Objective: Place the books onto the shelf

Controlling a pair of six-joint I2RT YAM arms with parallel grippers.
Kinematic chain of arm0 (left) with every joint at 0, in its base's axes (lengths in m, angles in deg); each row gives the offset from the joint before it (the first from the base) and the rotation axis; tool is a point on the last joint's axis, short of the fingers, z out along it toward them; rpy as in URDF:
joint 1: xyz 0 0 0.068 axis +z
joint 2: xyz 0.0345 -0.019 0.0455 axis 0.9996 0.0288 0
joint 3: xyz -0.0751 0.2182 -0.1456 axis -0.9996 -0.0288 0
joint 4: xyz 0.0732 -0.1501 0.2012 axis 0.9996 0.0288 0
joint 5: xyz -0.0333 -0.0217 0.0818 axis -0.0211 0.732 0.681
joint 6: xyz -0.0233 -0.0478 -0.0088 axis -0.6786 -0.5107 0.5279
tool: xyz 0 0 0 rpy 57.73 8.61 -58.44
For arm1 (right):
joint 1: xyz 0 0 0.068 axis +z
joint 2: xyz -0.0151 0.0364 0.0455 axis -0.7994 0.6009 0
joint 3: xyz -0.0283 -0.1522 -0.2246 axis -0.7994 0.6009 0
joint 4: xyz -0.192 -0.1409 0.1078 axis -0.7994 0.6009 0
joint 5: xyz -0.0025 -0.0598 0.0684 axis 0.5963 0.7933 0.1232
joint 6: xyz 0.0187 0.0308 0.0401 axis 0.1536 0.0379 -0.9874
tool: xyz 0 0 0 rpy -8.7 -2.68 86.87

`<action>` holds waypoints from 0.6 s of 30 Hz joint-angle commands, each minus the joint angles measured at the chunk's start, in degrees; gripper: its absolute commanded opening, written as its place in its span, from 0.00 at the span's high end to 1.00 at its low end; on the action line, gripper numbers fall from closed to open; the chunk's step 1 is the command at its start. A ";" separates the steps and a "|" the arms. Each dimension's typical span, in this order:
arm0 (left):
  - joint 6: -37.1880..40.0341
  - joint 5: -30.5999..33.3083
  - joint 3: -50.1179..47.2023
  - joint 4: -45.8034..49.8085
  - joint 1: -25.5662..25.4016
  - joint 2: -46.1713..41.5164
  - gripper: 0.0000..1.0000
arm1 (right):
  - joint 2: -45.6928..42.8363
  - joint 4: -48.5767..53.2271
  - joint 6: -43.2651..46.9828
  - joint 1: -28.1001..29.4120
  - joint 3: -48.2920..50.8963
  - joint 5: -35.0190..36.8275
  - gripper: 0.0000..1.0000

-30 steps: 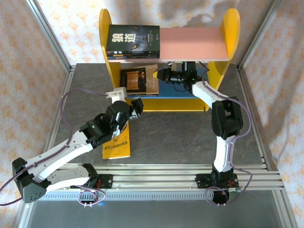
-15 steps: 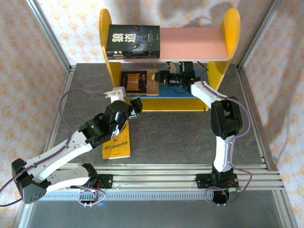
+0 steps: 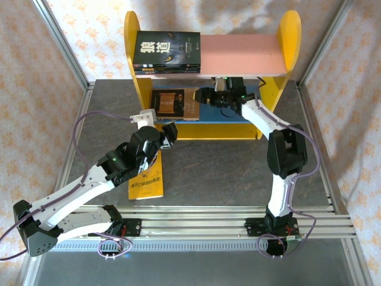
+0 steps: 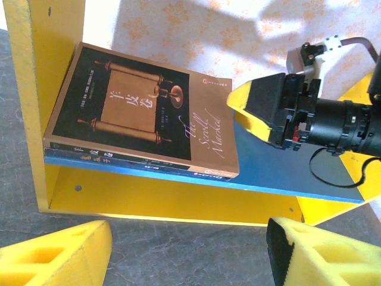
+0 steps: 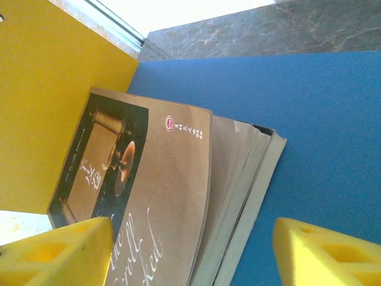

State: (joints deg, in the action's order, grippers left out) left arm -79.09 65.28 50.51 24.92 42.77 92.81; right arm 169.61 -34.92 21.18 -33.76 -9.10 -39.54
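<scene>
Shelf (image 3: 290,42) holds upper stack (image 3: 166,52), lower stack (image 3: 172,102) — before it, perhaps one book (image 3: 147,185).

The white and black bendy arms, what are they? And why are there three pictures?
They are two robot arms, left and right, bolted to a grey table. Each ends in a two-finger tool for grabbing. One picture looks down from above; the other two come from little cameras on the wrists. The left tool is open, pointing at the small yellow-sided shelf; a thin yellow paperback lies on the table under that arm. The right tool is open too, beside a brown paperback with a scroll picture, which lies on another book on the shelf's blue lower board. Dark paperbacks are stacked on its pink upper board. Neither tool holds anything.
</scene>
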 commanded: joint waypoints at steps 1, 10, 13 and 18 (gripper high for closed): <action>0.08 0.10 0.12 0.85 0.50 -0.91 0.31 | -4.36 1.06 1.81 -0.10 1.88 2.55 0.31; -0.18 -0.63 0.18 0.15 0.66 -0.03 0.31 | -5.07 3.71 3.86 0.91 2.93 2.75 0.45; -0.18 -0.81 0.25 0.21 0.65 0.19 0.31 | -4.87 4.56 4.45 1.34 2.83 3.76 0.46; -0.18 -0.94 0.37 0.16 0.66 0.24 0.31 | -4.35 5.40 5.47 1.82 2.78 4.15 0.49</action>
State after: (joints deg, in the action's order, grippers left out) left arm -79.13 64.69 50.51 24.92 42.77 92.84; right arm 166.12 -30.68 24.83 -32.45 -6.82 -36.67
